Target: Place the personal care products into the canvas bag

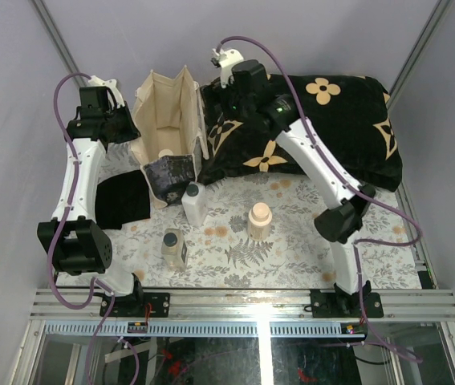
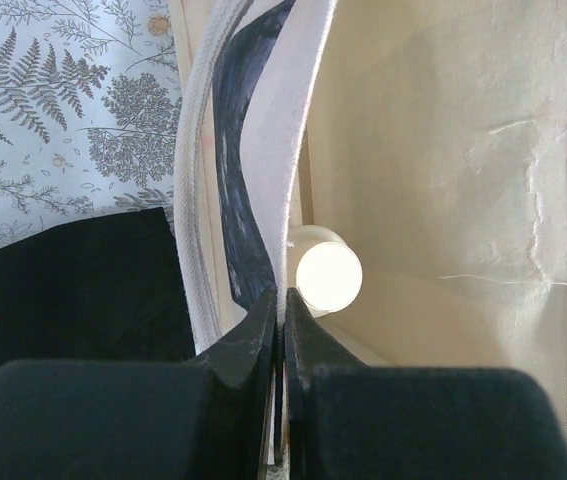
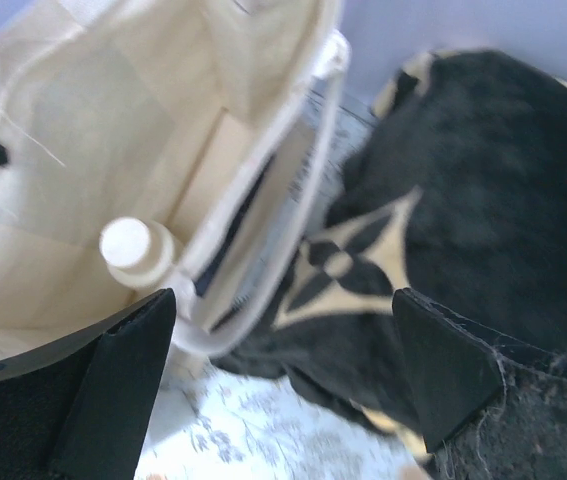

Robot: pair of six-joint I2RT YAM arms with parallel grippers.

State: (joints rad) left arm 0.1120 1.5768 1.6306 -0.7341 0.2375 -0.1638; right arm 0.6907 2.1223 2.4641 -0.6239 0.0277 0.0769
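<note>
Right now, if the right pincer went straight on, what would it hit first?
Probably the rim of the bag, just beside the cushion. The open right pincer straddles both, so which comes first is hard to judge.

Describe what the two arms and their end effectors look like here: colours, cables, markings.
Both are alike: the left arm and right arm have white links joined by chunky black joint housings. A purple cable loops along each. A small green light glows on the right arm. The left end effector and right end effector have matte black wedge-shaped fingers. No lettering is readable.
</note>
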